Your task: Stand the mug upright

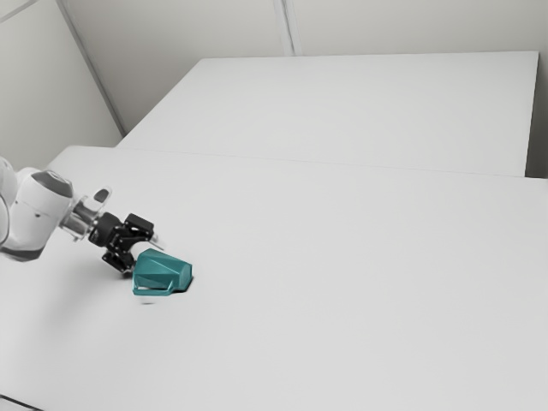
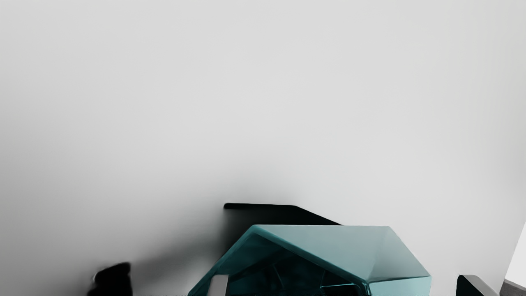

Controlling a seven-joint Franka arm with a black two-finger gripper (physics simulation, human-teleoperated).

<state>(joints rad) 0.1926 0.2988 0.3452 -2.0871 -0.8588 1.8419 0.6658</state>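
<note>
"Since you want it from near to far, start at your gripper (image 1: 144, 257): its fingers stand wide apart, one fingertip (image 2: 218, 285) in front of the mug's mouth, the other (image 2: 476, 284) out past its wall with bare space between. You aren't holding anything."

"And the mug (image 1: 163, 272), just beyond them?"

"You have it on its side, mouth toward the gripper, base toward the exterior view's right. Upright is what you want, and it isn't that; what's left for you is to bring the base down flat and the mouth up."

"Is any part of that done?"

"Nothing you can count as finished in how it lies."

"What does each view give you?"

"Your wrist view looks into the dark hollow of the cup. Your exterior view gives you the handle (image 1: 151, 294), low on the near side, with a small shadow apart beneath it, so you might judge it a little off the counter (image 1: 342, 282)."

"Farther off?"

"Past the counter's back edge you've got another pale surface (image 1: 342, 107), then the wall (image 1: 171, 30)."
</note>
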